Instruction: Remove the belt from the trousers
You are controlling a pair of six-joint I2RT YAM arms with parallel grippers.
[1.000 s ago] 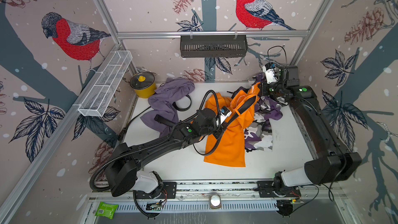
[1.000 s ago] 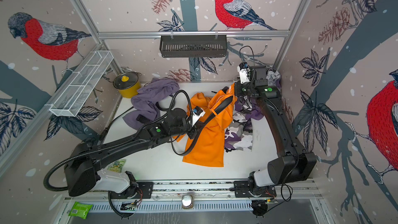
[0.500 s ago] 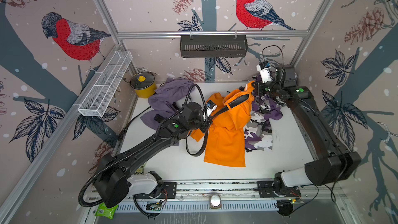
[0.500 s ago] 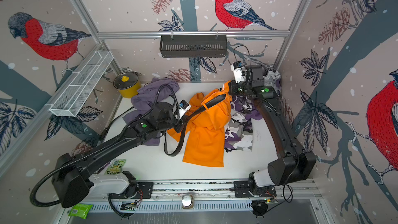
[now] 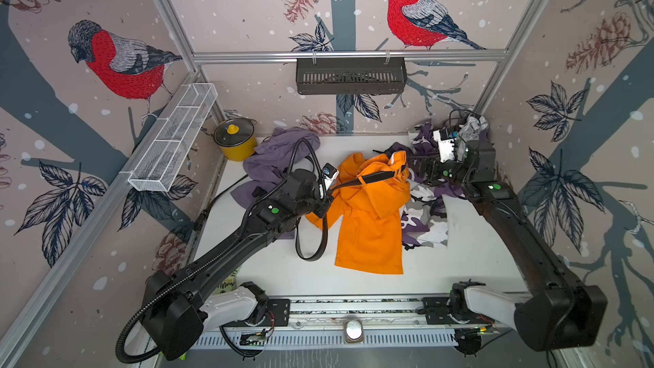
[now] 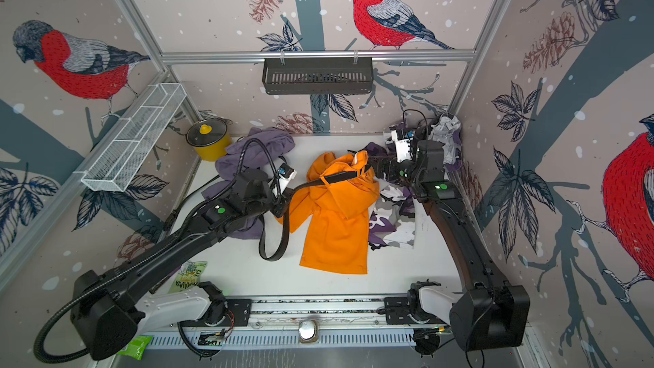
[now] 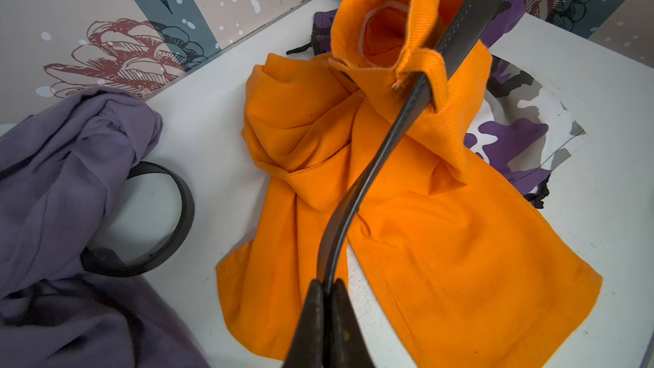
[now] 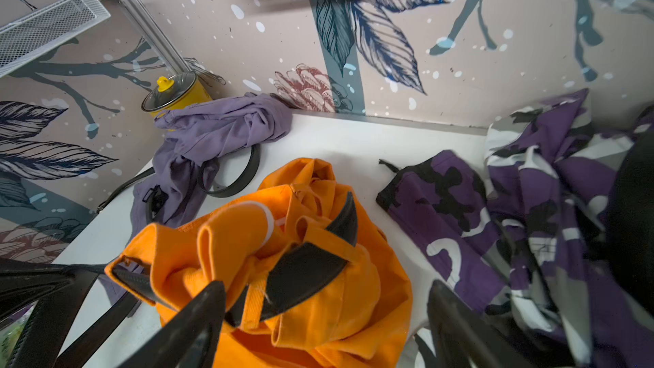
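A: Left claw (image 7: 327, 290) first. Its wrist view gives us tips squeezed tight on the belt (image 7: 400, 125), strap edge-on between them.

B: Agreed, we log a firm grip. The top views can't resolve the tips. They do give us the strap running taut from that claw up to the trousers (image 5: 368, 235).

A: Trousers lie in the middle of the table (image 5: 477, 263), legs flat toward the front, waistband hoisted. In the left wrist view we see the belt passing under a waistband loop.

B: The right wrist view adds the strap threaded round the bunched waistband. Right claw (image 8: 325, 284) there is spread wide, gripping nothing, with the waistband just beyond its fingers.

A: Touching the cloth? We can't tell.

B: Only the top views show the belt's slack drooping in a loop under the left claw.

A: And only the wrist views clearly show the second belt (image 7: 177, 214), curled beside the lilac cloth (image 7: 70, 171). The left arm mostly covers that spot from above.

B: Camo cloth (image 5: 424, 221) lies just right of the trousers, touching them.
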